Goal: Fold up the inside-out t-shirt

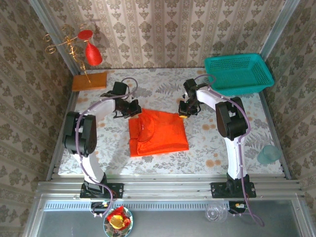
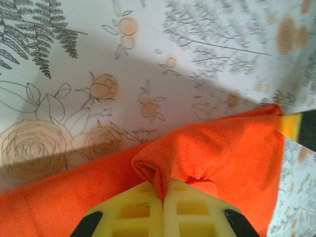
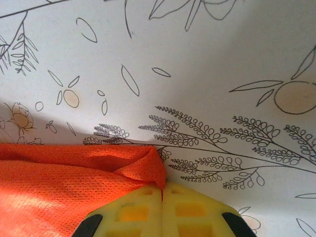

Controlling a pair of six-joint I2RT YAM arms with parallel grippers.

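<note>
1. Your left hand (image 2: pixel 163 191) has its yellow fingers pressed together on a raised pleat of the inside-out t-shirt (image 2: pixel 232 148). Your right hand (image 3: pixel 162 190) is closed the same way on a peaked corner of the cloth. Neither hand grips anything else.
2. From above, the shirt lies in the middle of the desk (image 1: pixel 222 143) as a flattened, nearly square bundle. The hands pinch its two far corners, the left hand at the left corner and the right hand at the right.
3. My reading is that you are about to fold the far edge over toward yourself. Raise both hands together and level, and hold the edge between them taut so the cloth does not sag or twist.
4. Carry that edge straight toward the near edge and lay it down so the corners line up. Let go only once the cloth rests flat.
5. The bundle is slightly longer left to right than front to back and sits a little askew on the desk. A curved seam that looks like the neckline lies toward its far-left part, so the collar seems to point to the left.
6. Well apart from the shirt are the teal basket (image 1: pixel 237 74) at far right and the wooden block (image 1: pixel 89 81) at far left. Neither is in the path of the fold.
</note>
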